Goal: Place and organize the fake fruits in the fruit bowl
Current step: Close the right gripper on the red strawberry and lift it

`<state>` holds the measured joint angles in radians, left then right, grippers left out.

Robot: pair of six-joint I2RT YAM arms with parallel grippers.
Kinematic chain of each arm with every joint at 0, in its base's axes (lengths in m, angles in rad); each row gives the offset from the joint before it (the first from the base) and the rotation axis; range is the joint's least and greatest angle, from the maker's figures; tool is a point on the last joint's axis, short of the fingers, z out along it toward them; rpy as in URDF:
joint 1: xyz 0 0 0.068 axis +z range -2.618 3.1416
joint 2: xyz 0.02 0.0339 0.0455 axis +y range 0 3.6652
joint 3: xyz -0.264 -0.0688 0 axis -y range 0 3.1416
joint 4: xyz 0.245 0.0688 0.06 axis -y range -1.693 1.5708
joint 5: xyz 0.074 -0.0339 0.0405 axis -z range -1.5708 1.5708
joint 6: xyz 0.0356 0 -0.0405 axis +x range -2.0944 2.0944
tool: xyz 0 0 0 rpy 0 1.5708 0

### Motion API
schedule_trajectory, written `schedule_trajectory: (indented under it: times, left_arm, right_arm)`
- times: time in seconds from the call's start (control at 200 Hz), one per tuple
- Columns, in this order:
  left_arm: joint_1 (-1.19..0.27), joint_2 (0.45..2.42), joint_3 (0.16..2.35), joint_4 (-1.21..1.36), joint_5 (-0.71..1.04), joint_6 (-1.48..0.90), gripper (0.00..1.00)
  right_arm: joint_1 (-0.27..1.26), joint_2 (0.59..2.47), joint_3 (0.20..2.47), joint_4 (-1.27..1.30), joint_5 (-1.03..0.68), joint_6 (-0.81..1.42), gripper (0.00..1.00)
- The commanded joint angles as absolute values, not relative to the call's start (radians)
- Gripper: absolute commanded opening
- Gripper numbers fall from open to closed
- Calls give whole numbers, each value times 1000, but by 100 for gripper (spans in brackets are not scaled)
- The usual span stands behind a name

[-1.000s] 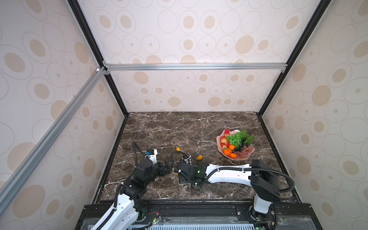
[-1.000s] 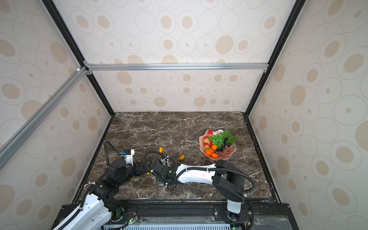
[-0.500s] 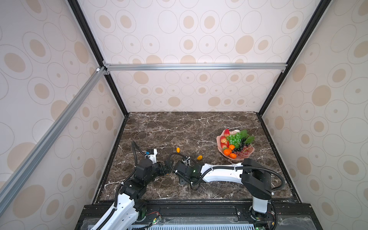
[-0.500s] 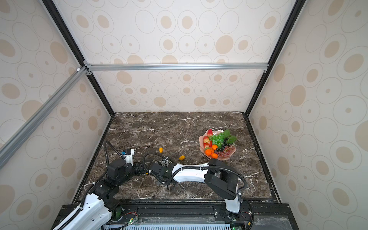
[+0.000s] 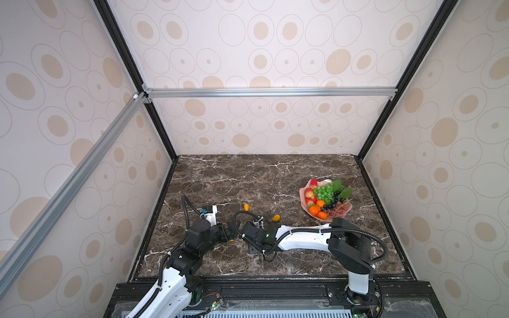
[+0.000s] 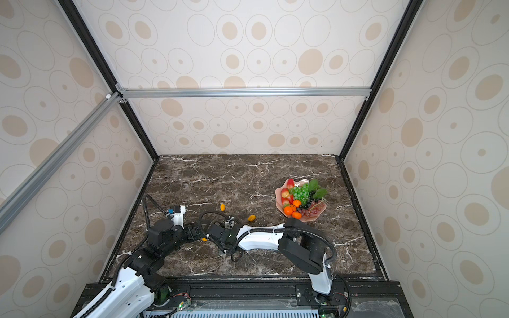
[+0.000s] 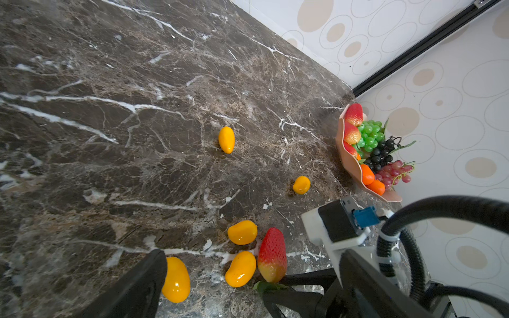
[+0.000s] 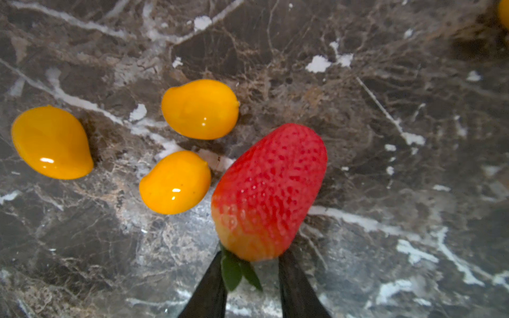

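A red strawberry [image 8: 270,190] lies on the marble beside three yellow-orange oval fruits [image 8: 175,182]. My right gripper [image 8: 250,257] has closed in on its leafy end, with both fingertips touching it. The strawberry [image 7: 272,254] also shows in the left wrist view, with one black left finger [image 7: 143,283] partly hiding the nearest oval fruit [image 7: 176,279]. My left gripper [image 5: 230,236] stands open, tip to tip with the right gripper [image 5: 242,235]. The pink fruit bowl [image 5: 304,205] at the right holds grapes, strawberries and oranges.
Two more oval fruits [image 5: 246,207] [image 5: 276,218] lie loose on the marble between the grippers and the bowl [image 6: 279,205]. The right arm [image 5: 303,238] stretches low across the front. Patterned walls with black frame posts close in three sides.
The right gripper's jaws have narrowed onto the strawberry's leafy end, and the right arm's elbow has shifted a little left. The left arm has not moved.
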<state>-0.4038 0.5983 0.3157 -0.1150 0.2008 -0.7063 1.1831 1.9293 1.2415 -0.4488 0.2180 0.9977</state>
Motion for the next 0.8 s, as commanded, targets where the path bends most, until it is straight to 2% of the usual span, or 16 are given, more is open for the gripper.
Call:
schedule_trajectory:
  times: [0.0,0.36,0.795]
  left_arm:
    - [-394,604,321,-91,207,-693,99]
    - [-392,619,324,-65,215,-706,99]
    - [-392,715,356,24,247,-693,99]
  right_arm:
    - [1177,1944,1252,-456,228,1011,30]
    - [1166,1938,1231,-418,222,982,18]
    - [1163,1891,1187,-385,230,922,9]
